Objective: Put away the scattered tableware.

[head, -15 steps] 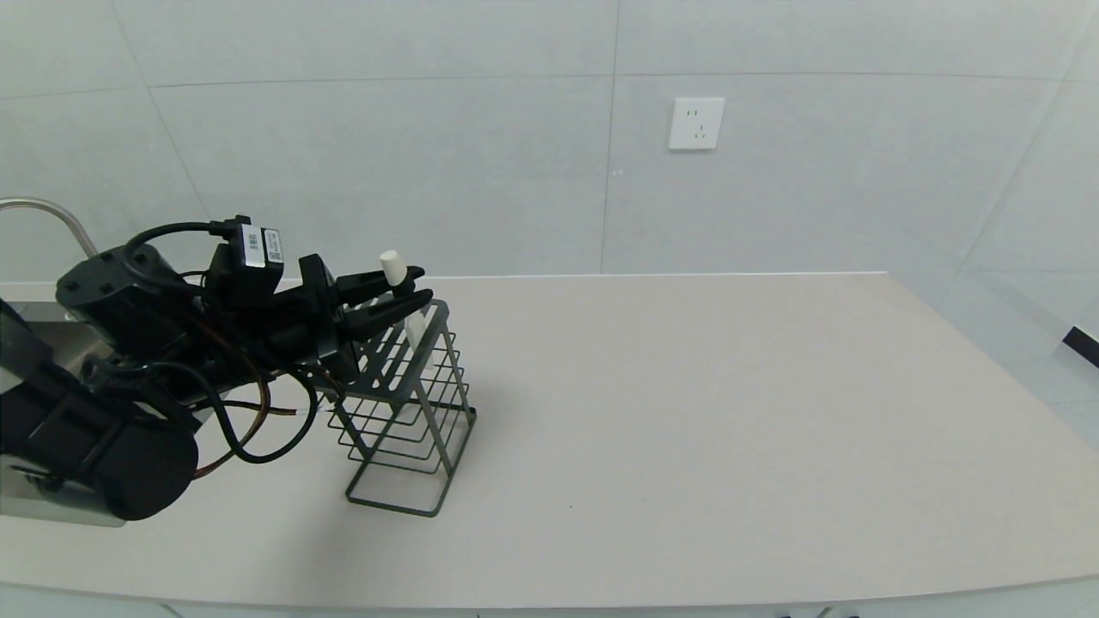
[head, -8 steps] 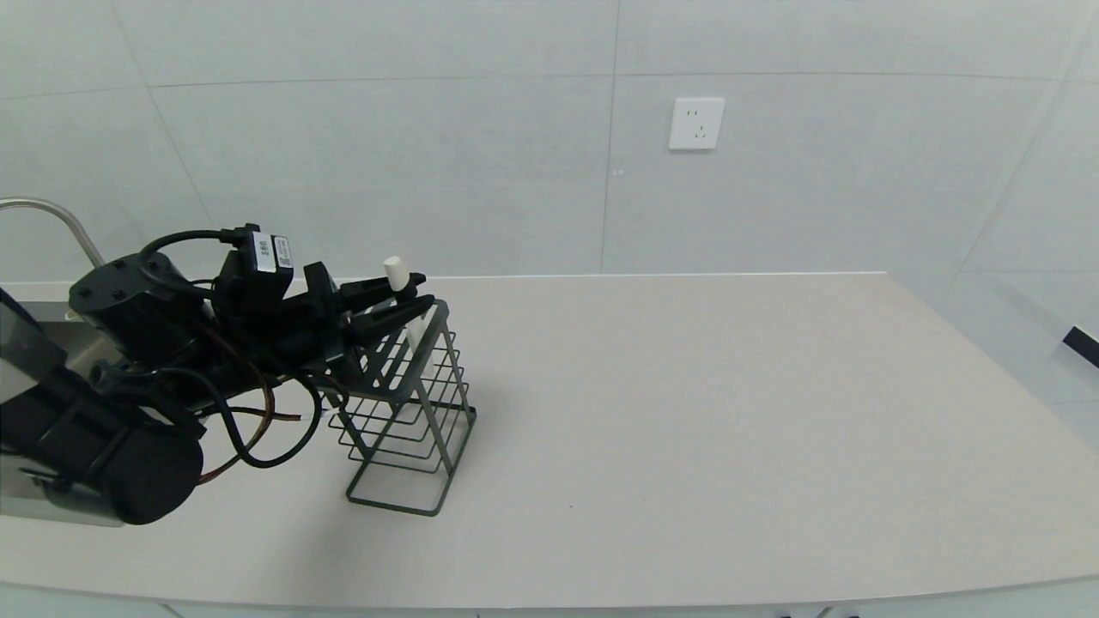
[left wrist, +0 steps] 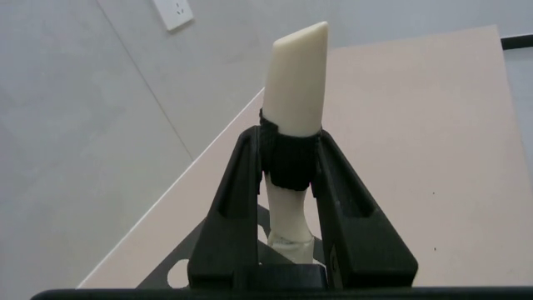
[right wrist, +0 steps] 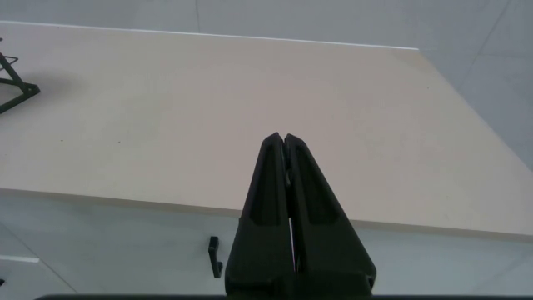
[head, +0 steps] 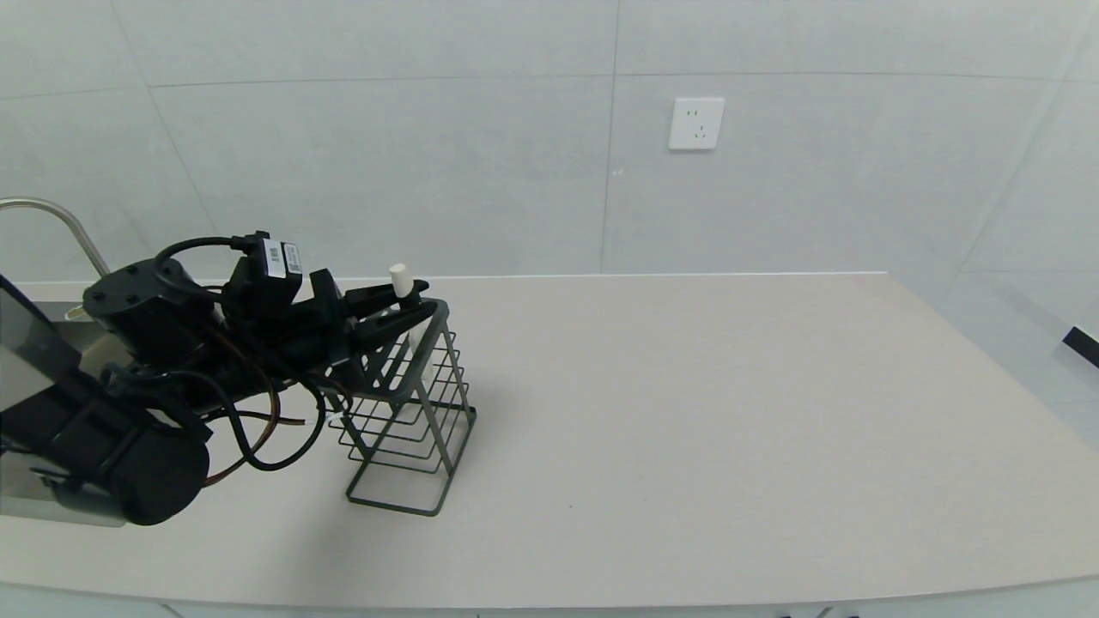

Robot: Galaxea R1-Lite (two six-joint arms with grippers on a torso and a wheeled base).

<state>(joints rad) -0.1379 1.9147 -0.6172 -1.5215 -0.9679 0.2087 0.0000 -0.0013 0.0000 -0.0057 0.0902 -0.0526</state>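
A white-handled utensil (head: 398, 276) stands upright in my left gripper (head: 412, 302), which is shut on its handle just above the top of the dark wire cutlery rack (head: 412, 429). The utensil's lower part reaches down into the rack's top opening. In the left wrist view the white handle (left wrist: 296, 83) rises between the two black fingers (left wrist: 241, 175), with the rack's top plate (left wrist: 179, 275) below. My right gripper (right wrist: 283, 142) is shut on nothing, held off the counter's front edge (right wrist: 208, 200).
A metal faucet (head: 51, 215) and a sink (head: 60, 511) lie at the far left behind my left arm. The beige counter (head: 687, 386) is bare to the right of the rack. A wall socket (head: 696, 123) sits on the tiled wall.
My left gripper has sunk a little and shifted slightly right with the white-handled utensil, bringing it lower into the rack. The rack has not moved.
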